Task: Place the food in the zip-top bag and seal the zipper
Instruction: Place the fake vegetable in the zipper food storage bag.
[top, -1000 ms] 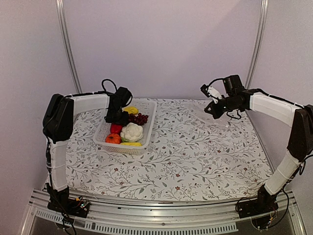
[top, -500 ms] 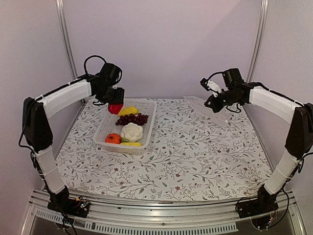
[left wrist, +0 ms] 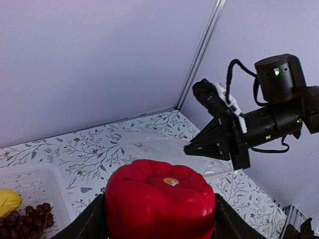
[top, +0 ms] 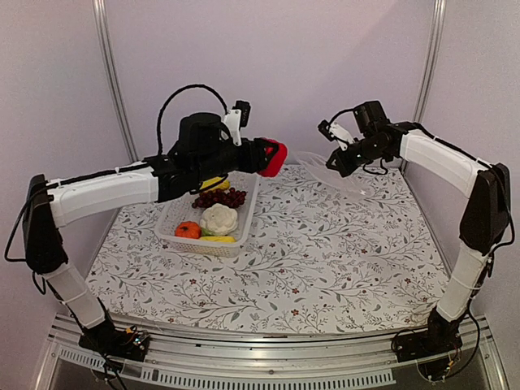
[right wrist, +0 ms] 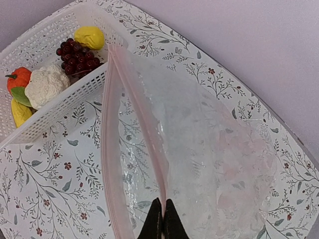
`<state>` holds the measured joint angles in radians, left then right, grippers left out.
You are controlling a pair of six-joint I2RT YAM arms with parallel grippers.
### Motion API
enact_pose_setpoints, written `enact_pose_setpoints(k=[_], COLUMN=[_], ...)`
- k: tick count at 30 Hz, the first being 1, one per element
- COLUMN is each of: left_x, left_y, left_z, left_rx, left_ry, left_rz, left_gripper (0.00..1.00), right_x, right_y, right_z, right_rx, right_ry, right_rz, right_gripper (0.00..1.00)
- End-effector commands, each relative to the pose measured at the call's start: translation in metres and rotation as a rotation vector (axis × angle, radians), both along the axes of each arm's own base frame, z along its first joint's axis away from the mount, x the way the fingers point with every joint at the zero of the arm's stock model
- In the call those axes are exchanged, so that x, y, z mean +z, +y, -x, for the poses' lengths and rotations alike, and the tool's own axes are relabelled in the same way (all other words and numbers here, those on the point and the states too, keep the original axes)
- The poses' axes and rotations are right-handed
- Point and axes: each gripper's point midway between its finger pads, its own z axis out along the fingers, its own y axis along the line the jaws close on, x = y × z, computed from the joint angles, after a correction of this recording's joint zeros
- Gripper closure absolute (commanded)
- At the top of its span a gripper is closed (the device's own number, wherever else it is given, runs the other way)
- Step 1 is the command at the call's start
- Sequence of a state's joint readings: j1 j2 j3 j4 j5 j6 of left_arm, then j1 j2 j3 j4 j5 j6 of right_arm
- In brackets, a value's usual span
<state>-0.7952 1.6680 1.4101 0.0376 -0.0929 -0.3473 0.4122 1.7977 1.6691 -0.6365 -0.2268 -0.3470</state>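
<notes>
My left gripper [top: 272, 158] is shut on the red pepper [top: 275, 156] and holds it in the air just right of the basket, facing the bag; the pepper fills the bottom middle of the left wrist view [left wrist: 160, 205]. My right gripper [top: 333, 166] is shut on the upper lip of the clear zip-top bag [top: 333, 177], holding its mouth lifted toward the pepper. In the right wrist view the fingertips [right wrist: 156, 225] pinch the pinkish zipper strip [right wrist: 140, 124] and the bag [right wrist: 214, 164] hangs open. Tomato [top: 188, 230], cauliflower [top: 218, 218], grapes [top: 223, 197], lemon [right wrist: 89, 37] and corn [top: 218, 239] lie in the basket.
The white slotted basket [top: 244, 220] stands at the back left of the flower-patterned table. Metal frame posts [top: 113, 81] rise at both back corners against the wall. The right arm's wrist [left wrist: 259, 124] shows close ahead in the left wrist view.
My left gripper has carried the red pepper from above the basket's back edge to the right, toward the bag. My right gripper has shifted slightly left with the bag's lip.
</notes>
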Motion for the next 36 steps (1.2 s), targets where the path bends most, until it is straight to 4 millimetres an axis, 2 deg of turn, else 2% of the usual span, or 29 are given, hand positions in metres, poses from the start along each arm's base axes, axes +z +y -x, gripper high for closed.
enact_pose_setpoints(k=[1, 7, 11, 14, 18, 23, 30, 36], left_x=[0.070, 0.070, 0.060, 0.046, 0.027, 0.001, -0.035, -0.060], left_y=[-0.020, -0.024, -0.042, -0.062, -0.074, -0.080, -0.086, -0.085], left_z=[0.019, 0.002, -0.009, -0.020, -0.028, -0.036, -0.036, -0.047], left_rx=[-0.048, 0.002, -0.025, -0.035, -0.029, 0.008, 0.085, 0.181], left_ry=[-0.181, -0.151, -0.131, -0.105, -0.092, -0.065, -0.046, 0.010], left_rz=[0.366, 0.608, 0.682, 0.662, 0.652, 0.604, 0.510, 0.434], left_gripper=[0.51, 0.56, 0.62, 0.66, 0.69, 0.74, 0.79, 0.80], right_x=[0.001, 0.009, 0.009, 0.015, 0.021, 0.030, 0.052, 0.067], right_y=[0.017, 0.028, 0.034, 0.039, 0.042, 0.041, 0.035, 0.032], right_z=[0.002, 0.007, 0.012, 0.015, 0.017, 0.018, 0.016, 0.019], right_rx=[-0.008, -0.007, 0.005, 0.014, 0.014, 0.000, -0.034, -0.034], right_ry=[0.072, 0.124, 0.165, 0.179, 0.192, 0.185, 0.138, 0.101], right_rz=[-0.057, -0.145, -0.192, -0.229, -0.262, -0.285, -0.317, -0.329], right_gripper=[1.00, 1.00, 1.00, 1.00, 1.00, 1.00, 1.00, 1.00])
